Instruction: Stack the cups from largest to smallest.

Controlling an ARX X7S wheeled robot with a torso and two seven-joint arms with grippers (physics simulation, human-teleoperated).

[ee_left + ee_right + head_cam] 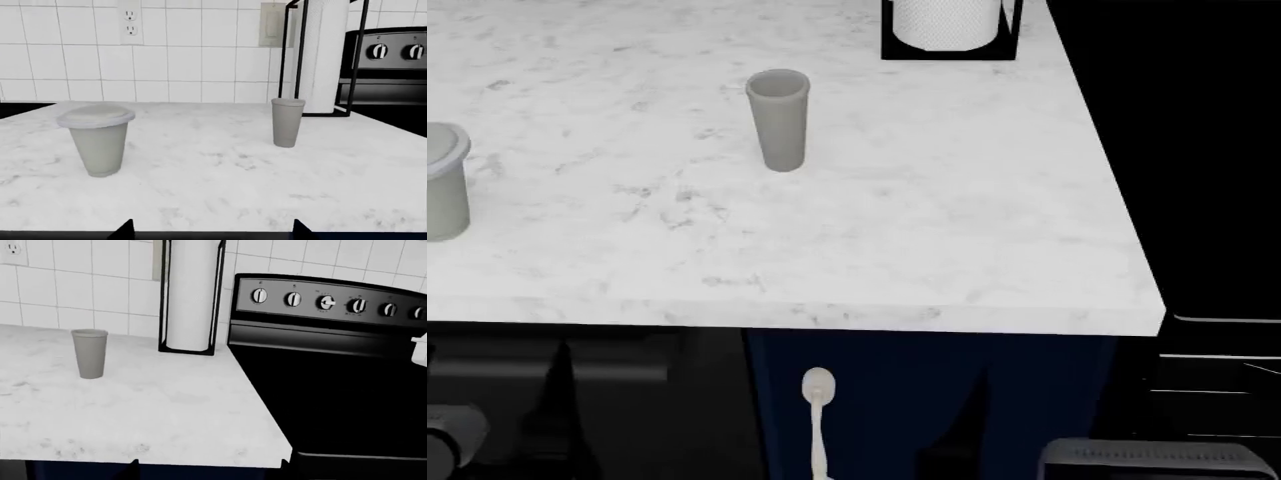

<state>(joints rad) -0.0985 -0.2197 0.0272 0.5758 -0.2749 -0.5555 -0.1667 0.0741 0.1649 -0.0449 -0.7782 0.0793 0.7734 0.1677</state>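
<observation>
Grippers: grasp state unreadable | wide cup (99, 142), narrow cup (779, 119) well apart | counter (961, 240) edge near.

A white marble counter (961, 230) meets a white tiled wall (187, 55) with an outlet (131, 22). Beside it stands a black stove (333, 370); below, seemingly dark blue cabinets (961, 400).

Two cups stand upright and well apart on the counter (961, 250): the wide cup (443, 185) at the left, the narrow cup (779, 120) farther back and to its right. Behind the narrow cup, at the counter's rear right corner, stands the paper-towel holder (950, 30). The stove (333, 365) adjoins the counter's right edge.
</observation>
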